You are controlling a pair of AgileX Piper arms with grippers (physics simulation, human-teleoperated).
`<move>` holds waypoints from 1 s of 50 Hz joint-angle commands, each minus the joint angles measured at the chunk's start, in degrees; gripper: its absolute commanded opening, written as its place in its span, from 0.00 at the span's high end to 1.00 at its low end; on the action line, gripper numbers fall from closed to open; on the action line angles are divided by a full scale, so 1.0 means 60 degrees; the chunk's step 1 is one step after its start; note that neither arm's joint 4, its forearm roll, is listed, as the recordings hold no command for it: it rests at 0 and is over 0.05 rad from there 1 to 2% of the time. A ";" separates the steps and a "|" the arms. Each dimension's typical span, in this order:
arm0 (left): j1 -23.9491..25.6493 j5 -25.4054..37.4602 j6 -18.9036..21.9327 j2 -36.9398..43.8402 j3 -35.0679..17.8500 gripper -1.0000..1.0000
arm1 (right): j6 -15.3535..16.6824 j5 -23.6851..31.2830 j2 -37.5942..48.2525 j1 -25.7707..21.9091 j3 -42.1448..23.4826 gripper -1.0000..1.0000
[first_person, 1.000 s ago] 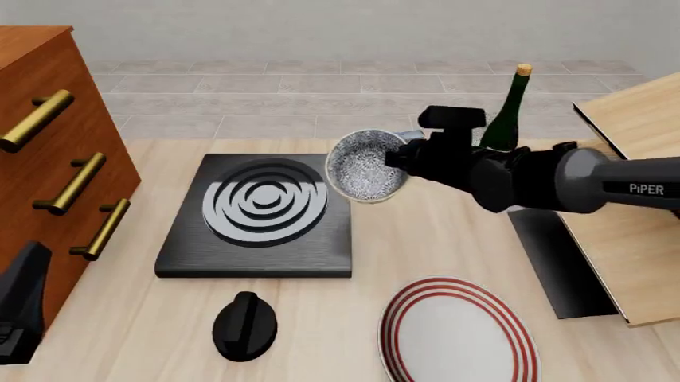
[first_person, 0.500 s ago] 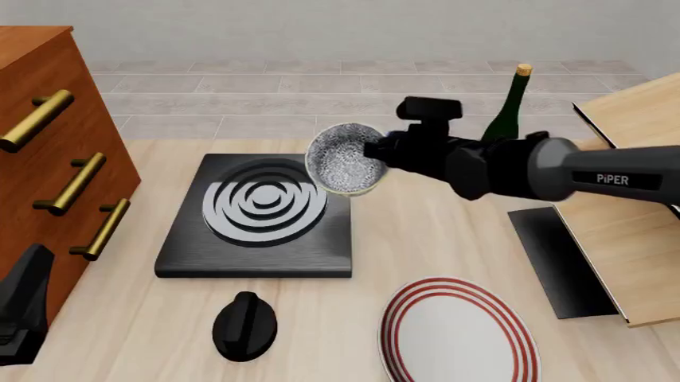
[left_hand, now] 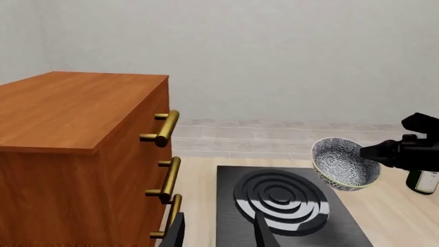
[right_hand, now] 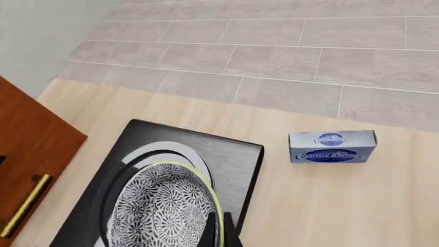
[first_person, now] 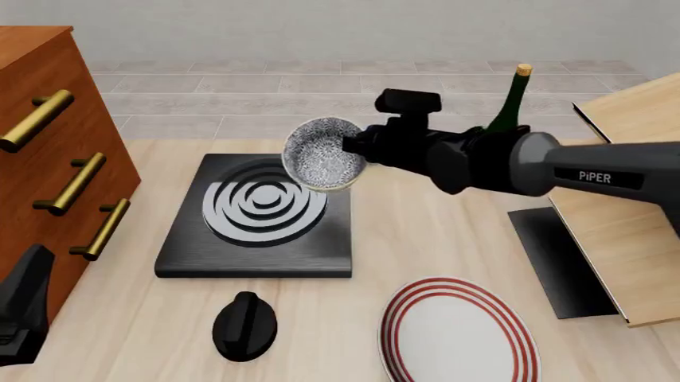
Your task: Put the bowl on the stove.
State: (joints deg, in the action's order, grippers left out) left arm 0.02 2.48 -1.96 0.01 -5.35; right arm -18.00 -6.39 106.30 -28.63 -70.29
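Observation:
The speckled grey-blue bowl (first_person: 322,155) hangs tilted in the air, above the back right part of the black stove (first_person: 191,248). My right gripper (first_person: 356,148) is shut on the bowl's rim. In the right wrist view the bowl (right_hand: 163,212) sits over the stove (right_hand: 230,154) and its burner rings. In the left wrist view the bowl (left_hand: 343,164) floats above the stove's (left_hand: 230,206) far right side. My left gripper (first_person: 24,306) is low at the front left, far from the bowl. Its fingers (left_hand: 176,234) stand apart, open and empty.
A wooden drawer cabinet (first_person: 48,159) with brass handles stands left of the stove. A black knob (first_person: 244,325) and a red-striped plate (first_person: 457,330) lie in front. A green bottle (first_person: 508,107), a wooden board (first_person: 632,215) and a small blue-white box (right_hand: 332,146) are on the right.
My right gripper has carried the bowl to the left, from beside the stove's right edge to above its back right part. The left arm has not moved.

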 commanded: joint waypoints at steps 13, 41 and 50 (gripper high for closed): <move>-0.0084 -0.0008 -0.0105 0.0000 0.0018 0.00 | -0.0312 0.0333 0.0451 -0.0383 -0.0827 1.00; -0.0173 0.0005 -0.0153 0.0000 -0.0014 0.00 | -0.0762 0.0258 0.1017 -0.0808 -0.1307 1.00; -0.0215 0.0012 -0.0177 0.0000 -0.0069 0.00 | -0.0821 0.0398 0.1093 -0.0901 -0.1569 1.00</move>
State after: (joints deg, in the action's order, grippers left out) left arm -1.02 2.47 -2.88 0.01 -5.43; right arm -22.04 -4.33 112.32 -33.32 -78.04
